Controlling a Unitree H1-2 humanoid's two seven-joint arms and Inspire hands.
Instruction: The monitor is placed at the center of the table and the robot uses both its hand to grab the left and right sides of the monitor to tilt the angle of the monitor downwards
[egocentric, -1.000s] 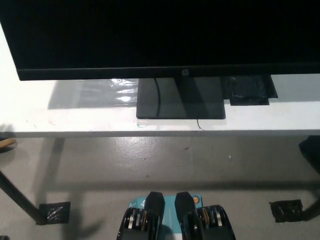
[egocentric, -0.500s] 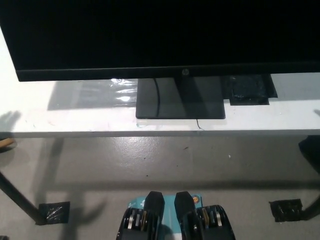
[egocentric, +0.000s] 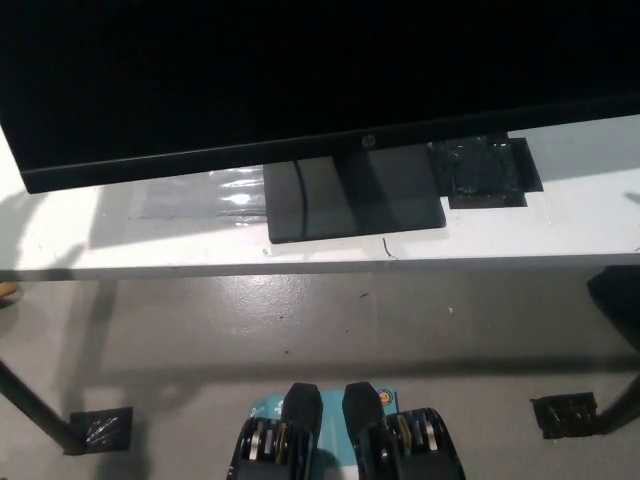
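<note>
The black monitor (egocentric: 300, 70) fills the top of the head view, its screen dark. Its lower bezel runs slightly slanted across the picture, with a small logo (egocentric: 369, 141) near the middle. Below it the flat black stand base (egocentric: 355, 205) rests on the white table (egocentric: 150, 245). Neither my white left hand nor my black right hand shows in this view.
A patch of black tape (egocentric: 483, 172) lies on the table right of the stand base. The table's front edge crosses the picture above grey floor. Taped table feet (egocentric: 100, 428) (egocentric: 565, 415) stand at the lower left and lower right. A dark shape (egocentric: 620, 300) sits at the right edge.
The whole picture has shifted and turned a little, so the camera has moved. The monitor and stand have turned on the table. No hand has come into view.
</note>
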